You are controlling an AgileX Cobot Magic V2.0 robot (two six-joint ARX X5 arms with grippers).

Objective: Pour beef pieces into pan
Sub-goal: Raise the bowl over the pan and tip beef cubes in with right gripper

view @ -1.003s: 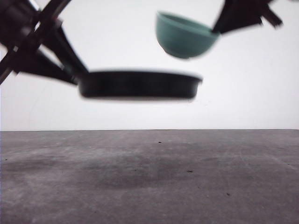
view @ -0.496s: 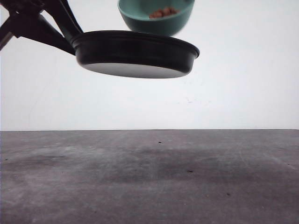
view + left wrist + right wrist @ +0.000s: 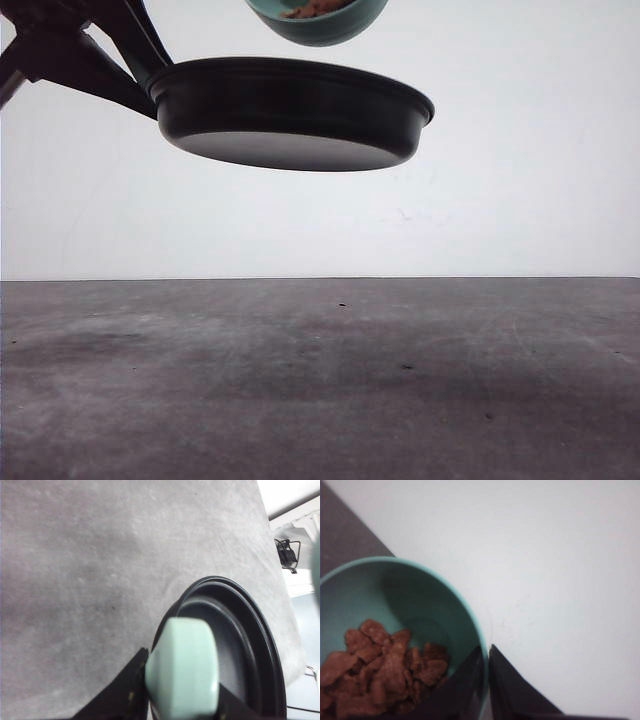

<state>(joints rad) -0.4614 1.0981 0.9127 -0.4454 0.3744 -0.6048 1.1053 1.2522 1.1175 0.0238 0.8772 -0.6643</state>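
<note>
The grey bench (image 3: 320,380) is seen nearest in the front view, with nothing resting on the part in sight. Well above it, the pan (image 3: 290,110) is held in the air, its black wall and pale underside turned toward the camera and its far rim tipped slightly up. In the left wrist view the mint-green handle (image 3: 182,667) is seen clamped between the dark fingers (image 3: 125,695) of the left gripper (image 3: 175,705), with the pan's ringed interior (image 3: 240,650) lying beyond the handle over the bench. Just above the pan, at the top edge of the front view, the teal bowl (image 3: 318,20) is held tilted, and a little of the beef pieces (image 3: 312,10) is visible inside it. In the right wrist view the bowl's rim (image 3: 470,630) is pinched between the two black fingers (image 3: 465,685) of the right gripper (image 3: 487,680), one inside the wall and one outside. The beef pieces (image 3: 380,670) are heaped low in the bowl, none yet in the pan. A plain white wall (image 3: 520,180) lies farthest back.
</note>
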